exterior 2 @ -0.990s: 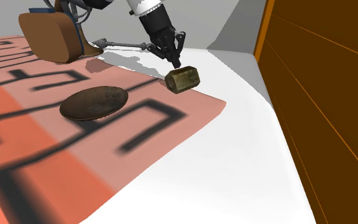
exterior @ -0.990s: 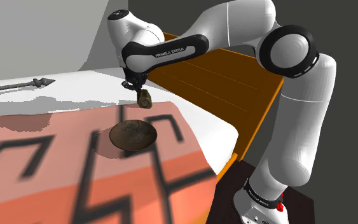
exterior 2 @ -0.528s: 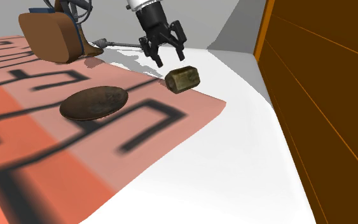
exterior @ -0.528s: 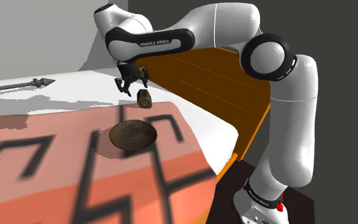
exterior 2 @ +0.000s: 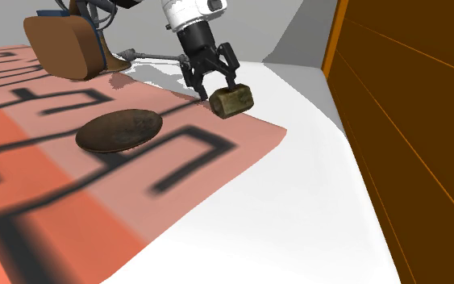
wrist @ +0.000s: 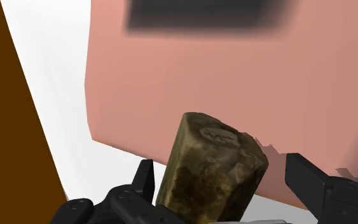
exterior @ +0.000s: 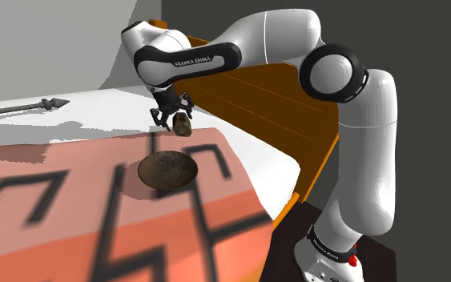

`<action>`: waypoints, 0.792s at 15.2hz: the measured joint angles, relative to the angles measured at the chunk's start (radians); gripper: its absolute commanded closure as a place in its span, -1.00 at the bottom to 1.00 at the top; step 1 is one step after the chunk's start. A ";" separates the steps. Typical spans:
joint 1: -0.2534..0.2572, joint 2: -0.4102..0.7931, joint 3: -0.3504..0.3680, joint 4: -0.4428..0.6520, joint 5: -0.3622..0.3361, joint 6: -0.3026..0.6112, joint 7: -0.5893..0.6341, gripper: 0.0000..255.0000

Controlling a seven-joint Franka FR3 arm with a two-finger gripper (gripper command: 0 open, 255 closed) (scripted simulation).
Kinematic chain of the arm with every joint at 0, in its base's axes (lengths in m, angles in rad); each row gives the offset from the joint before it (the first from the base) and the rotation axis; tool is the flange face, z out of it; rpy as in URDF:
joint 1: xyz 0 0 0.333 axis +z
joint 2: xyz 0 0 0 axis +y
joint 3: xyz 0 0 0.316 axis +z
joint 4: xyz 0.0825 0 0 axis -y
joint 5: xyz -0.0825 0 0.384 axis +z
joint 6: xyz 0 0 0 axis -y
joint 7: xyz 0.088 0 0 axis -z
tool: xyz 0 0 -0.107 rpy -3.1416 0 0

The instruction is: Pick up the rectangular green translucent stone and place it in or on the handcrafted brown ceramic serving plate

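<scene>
Salmon-pink cloth with broad black lines (exterior: 71,216) covers the near part of a white surface (exterior 2: 314,185), and the robot's dark box stand (exterior: 328,260) sits nearest the shoulder camera. Farther in on the cloth lies a round, shallow, dark brown plate (exterior: 167,170), with bare cloth all around it. Past the plate and apart from it, the blocky, mottled olive-brown stone (exterior 2: 231,100) rests at the cloth's far corner, close to both of its edges.

The all-black two-finger gripper (exterior 2: 213,79) is spread wide and straddles the stone. Half a second ago it hung open higher above the stone and has since come down around it, while the stone lies where it did. In the wrist view one finger stands just beside the stone and the other well clear, so nothing is clasped.

A dark band on the arm's link above the hand carries white lettering "FRANKA EMIKA" (exterior: 187,61). Beyond the cloth's corner, open white surface runs to an orange-brown wooden panel (exterior 2: 410,121). Farthest off in the shoulder view, a thin dark rod (exterior: 23,106) lies on the white.
</scene>
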 measured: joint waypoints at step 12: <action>-0.002 0.000 0.000 -0.009 0.000 0.009 0.002 1.00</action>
